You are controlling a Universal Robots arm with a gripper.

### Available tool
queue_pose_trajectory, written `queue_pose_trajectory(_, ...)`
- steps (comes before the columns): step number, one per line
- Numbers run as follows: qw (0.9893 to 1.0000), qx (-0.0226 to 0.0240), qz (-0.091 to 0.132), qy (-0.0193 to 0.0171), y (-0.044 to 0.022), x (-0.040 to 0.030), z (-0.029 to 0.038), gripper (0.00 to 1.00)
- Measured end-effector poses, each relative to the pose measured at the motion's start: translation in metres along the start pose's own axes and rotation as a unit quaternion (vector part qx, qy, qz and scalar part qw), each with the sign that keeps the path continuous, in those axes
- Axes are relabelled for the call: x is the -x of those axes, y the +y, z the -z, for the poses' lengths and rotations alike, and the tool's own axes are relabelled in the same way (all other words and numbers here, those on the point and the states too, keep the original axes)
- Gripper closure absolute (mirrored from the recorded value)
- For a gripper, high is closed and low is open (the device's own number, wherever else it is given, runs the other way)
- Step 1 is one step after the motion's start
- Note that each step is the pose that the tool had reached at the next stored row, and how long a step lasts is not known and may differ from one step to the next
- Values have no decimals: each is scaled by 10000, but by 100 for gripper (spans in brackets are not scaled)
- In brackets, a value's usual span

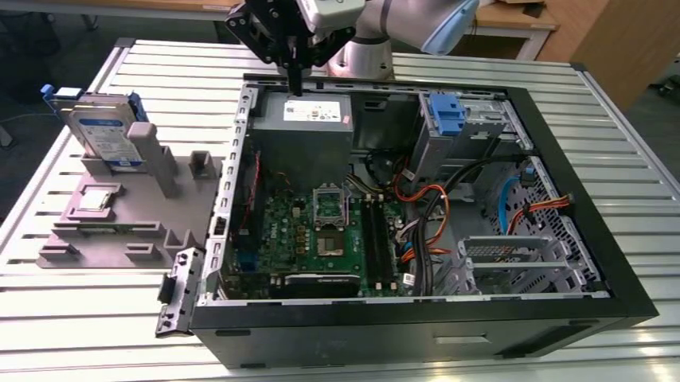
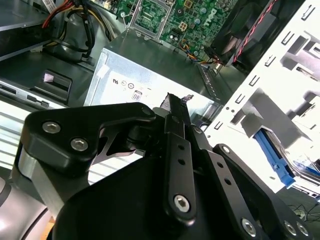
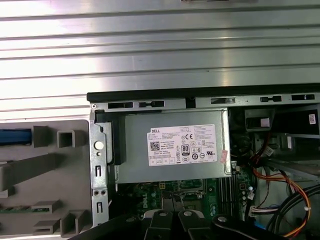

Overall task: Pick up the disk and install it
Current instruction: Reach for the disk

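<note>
Clenched on nothing, the black fingers (image 2: 175, 135) hang tip-down just above the grey power supply (image 1: 306, 118), inside the open computer case (image 1: 425, 328). Well off to their side, toward the exterior view's left, the disk (image 1: 107, 131) stands on edge in a grey holder (image 1: 107, 239) on the bench (image 1: 85, 318), probably so its blue rails are easy to reach.

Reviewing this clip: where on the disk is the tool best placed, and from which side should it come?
Likely from above. The disk stands on edge in the grey fixture, its lower part partly behind a grey post, so the top edge is freest. Close across its two flat faces there, between the blue rails.
</note>
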State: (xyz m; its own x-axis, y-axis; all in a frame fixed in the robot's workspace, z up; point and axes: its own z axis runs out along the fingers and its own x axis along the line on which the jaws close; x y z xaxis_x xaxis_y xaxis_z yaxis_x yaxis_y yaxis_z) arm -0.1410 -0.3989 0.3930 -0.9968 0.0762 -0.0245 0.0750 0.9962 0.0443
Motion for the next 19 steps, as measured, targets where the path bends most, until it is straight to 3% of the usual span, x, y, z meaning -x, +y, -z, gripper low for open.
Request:
queue_pose_trajectory(6,10000,1,0,0,-2,-21,-3,90)
queue_pose_trajectory(7,10000,-8,-5,99,-10,-89,-82,90)
queue_pose_trajectory(8,9997,-20,-11,257,-21,-182,-177,90)
queue_pose_trajectory(12,9997,-20,-12,262,-22,-188,-180,90)
queue_pose_trajectory(14,9991,-33,-19,430,-38,-340,-290,90)
queue_pose_trajectory(19,9991,-33,-19,434,-39,-349,-293,90)
